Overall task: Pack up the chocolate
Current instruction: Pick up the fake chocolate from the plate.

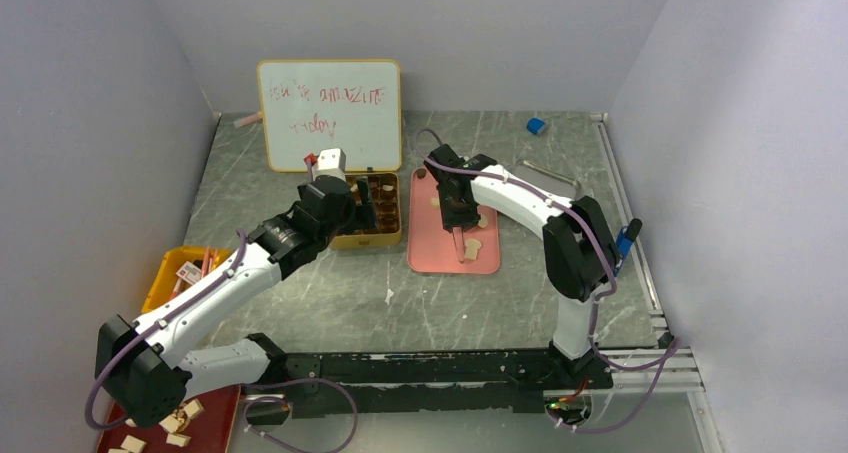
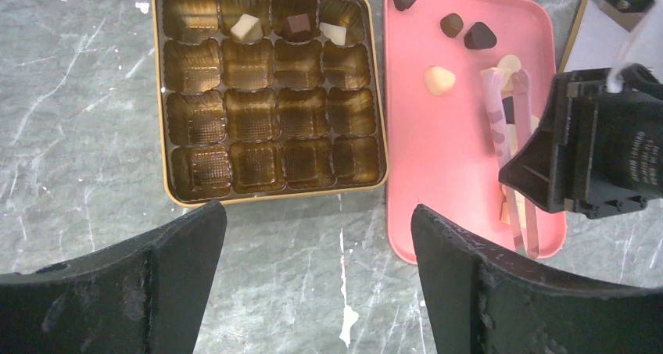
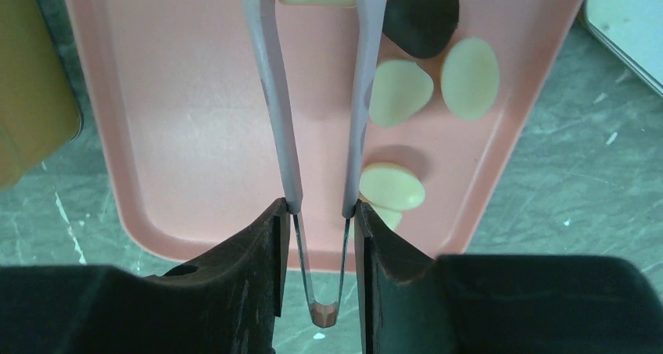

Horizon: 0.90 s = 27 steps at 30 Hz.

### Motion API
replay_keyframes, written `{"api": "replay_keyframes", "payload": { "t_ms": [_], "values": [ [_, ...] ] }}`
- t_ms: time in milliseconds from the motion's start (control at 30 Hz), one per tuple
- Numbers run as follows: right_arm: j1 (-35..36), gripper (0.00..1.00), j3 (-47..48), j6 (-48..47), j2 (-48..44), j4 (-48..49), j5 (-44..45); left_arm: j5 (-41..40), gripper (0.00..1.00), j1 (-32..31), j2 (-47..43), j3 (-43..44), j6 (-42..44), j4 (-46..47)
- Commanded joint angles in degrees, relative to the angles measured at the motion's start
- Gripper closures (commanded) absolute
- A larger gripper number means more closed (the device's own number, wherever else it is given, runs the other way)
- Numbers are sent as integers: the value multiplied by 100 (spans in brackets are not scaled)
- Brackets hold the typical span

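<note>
A gold box [image 2: 270,96] with several cells lies open on the table, left of a pink tray [image 2: 461,159]. Three chocolates sit in its top row: pale [image 2: 245,27], dark [image 2: 297,24], pale [image 2: 334,32]. Dark pieces [image 2: 479,35] and tan pieces [image 2: 439,80] lie on the tray. My right gripper [image 3: 320,209] is shut on pink-and-metal tongs [image 3: 270,96], which point over the tray among tan pieces [image 3: 399,92] and a dark one [image 3: 422,18]; their tips are out of that view. My left gripper [image 2: 317,237] is open and empty over bare table just in front of the box.
A whiteboard [image 1: 330,113] stands behind the box. A blue object [image 1: 536,126] and a flat metal-edged plate [image 1: 548,173] lie at the back right. A yellow bin [image 1: 185,273] and a red tray with beige chunks [image 1: 205,413] sit at the near left.
</note>
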Motion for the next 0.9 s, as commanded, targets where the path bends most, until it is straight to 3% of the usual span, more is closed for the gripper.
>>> {"api": "replay_keyframes", "payload": {
  "t_ms": [0,300,867],
  "values": [
    [27,97,-185,-75,-526,-97,-48,-34,8,-7,-140,148,-122,-9],
    [194,99,-35,-251,-763,-203,-232,-162,8,-23,-86,357,-96,-35],
    [892,99,1992,-675,452,-764,-540,-362,7,-23,-352,345,-201,-245]
  ]
}}
